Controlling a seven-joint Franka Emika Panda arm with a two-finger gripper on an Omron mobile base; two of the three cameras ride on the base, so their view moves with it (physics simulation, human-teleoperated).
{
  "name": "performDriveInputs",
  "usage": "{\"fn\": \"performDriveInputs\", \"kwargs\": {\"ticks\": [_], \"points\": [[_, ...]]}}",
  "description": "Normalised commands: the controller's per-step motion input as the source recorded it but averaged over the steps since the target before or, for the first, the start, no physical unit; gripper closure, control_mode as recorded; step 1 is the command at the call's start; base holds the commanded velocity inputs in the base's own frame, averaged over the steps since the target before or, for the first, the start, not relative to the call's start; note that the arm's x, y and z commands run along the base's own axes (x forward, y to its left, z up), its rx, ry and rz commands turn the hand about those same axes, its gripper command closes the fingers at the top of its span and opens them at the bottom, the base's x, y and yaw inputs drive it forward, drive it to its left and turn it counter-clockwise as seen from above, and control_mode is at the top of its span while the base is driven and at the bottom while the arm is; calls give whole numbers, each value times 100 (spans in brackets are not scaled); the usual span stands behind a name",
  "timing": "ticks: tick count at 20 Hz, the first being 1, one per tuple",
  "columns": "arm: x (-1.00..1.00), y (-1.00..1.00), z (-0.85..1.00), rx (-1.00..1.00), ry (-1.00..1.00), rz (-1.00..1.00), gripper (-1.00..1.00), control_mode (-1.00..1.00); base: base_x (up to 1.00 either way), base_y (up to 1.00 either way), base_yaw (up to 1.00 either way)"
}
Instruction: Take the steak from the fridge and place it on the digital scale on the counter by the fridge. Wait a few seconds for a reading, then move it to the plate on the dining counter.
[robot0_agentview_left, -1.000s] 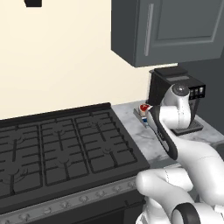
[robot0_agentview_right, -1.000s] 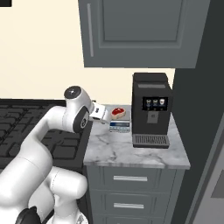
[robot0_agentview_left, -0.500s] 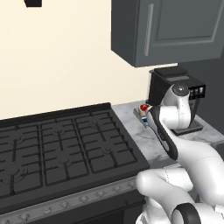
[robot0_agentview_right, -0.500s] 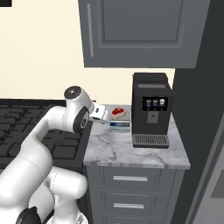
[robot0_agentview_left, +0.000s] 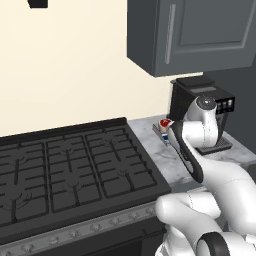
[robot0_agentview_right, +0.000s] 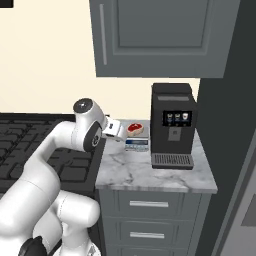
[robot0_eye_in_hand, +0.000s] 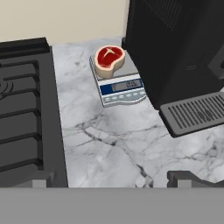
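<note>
Spread wide and holding nothing, my gripper (robot0_eye_in_hand: 109, 179) hangs over the marble counter (robot0_eye_in_hand: 105, 144), apart from the steak (robot0_eye_in_hand: 109, 57). That steak sits on the scale (robot0_eye_in_hand: 119, 83), beside the black coffee machine (robot0_eye_in_hand: 175, 48) and stove (robot0_eye_in_hand: 24, 113).

This is a home kitchen, rendered rather than filmed. A wide black gas stove (robot0_agentview_left: 65, 165) with cast grates fills the left, its front edge lined with knobs. Beside it runs a narrow grey-white marble counter (robot0_agentview_right: 150, 172) over dark grey drawers (robot0_agentview_right: 150, 205) with bar pulls (3 drawer fronts show, the lowest only in part). A dark grey wall cabinet (robot0_agentview_right: 160, 37) with a slim vertical handle hangs above, against a plain cream wall (robot0_agentview_left: 65, 60). On the counter stands a black boxy coffee machine (robot0_agentview_right: 172, 132) with a drip grille, and just beside it a small digital scale (robot0_eye_in_hand: 118, 81) carrying a raw steak (robot0_eye_in_hand: 109, 57), which marks the place as one for preparing food.
</note>
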Motion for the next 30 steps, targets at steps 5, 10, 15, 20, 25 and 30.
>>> {"fn": "performDriveInputs", "kwargs": {"ticks": [5, 10, 15, 20, 25, 30], "points": [[0, 0, 0, 0, 0, 0, -100, -100, 0, 0, 0], [0, 0, 0, 0, 0, 0, -100, -100, 0, 0, 0], [0, 0, 0, 0, 0, 0, -100, -100, 0, 0, 0], [0, 0, 0, 0, 0, 0, -100, -100, 0, 0, 0], [0, 0, 0, 0, 0, 0, -100, -100, 0, 0, 0], [0, 0, 0, 0, 0, 0, -100, -100, 0, 0, 0]]}}
